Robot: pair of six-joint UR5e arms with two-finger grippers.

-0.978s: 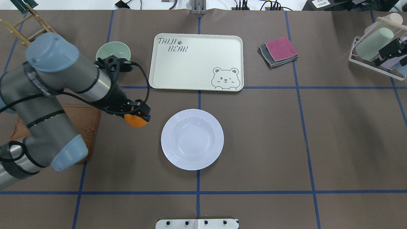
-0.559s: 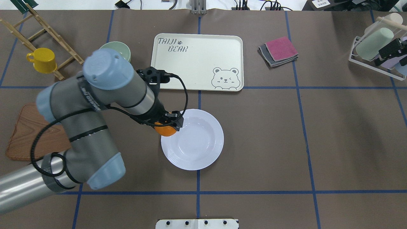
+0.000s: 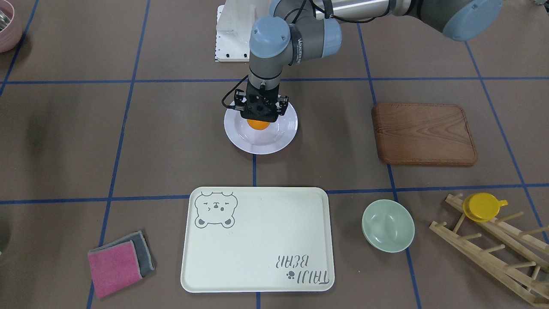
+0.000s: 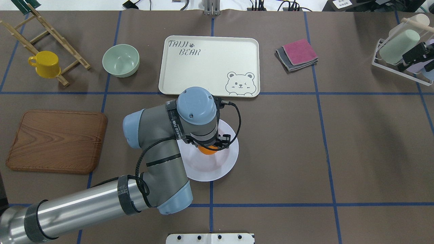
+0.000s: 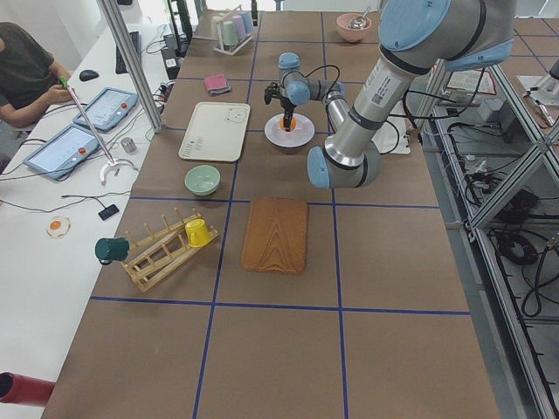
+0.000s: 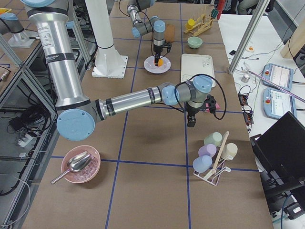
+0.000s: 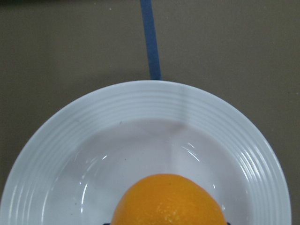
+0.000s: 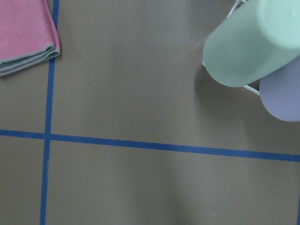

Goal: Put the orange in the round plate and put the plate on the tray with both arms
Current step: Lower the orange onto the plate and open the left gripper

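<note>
My left gripper (image 3: 258, 119) points straight down over the round plate (image 4: 226, 166), shut on the orange (image 3: 257, 125). The orange (image 7: 168, 202) hangs just over the middle of the white ribbed plate (image 7: 154, 99); I cannot tell whether it touches the bottom. In the overhead view the left wrist covers most of the orange (image 4: 208, 150). The cream tray (image 4: 210, 67) with the bear drawing lies bare just beyond the plate. My right gripper (image 4: 415, 53) stays at the far right by the cup rack; it is open.
A brown wooden board (image 4: 56, 140) lies left of the plate. A pale-green bowl (image 4: 121, 60) and a yellow cup (image 4: 44, 63) on a wooden rack stand at the back left. Folded cloths (image 4: 296, 54) lie right of the tray. A person (image 5: 22, 65) sits beside the table.
My left arm has swung right with the orange, from beside the wooden board to over the plate's middle. The right arm has not moved.
</note>
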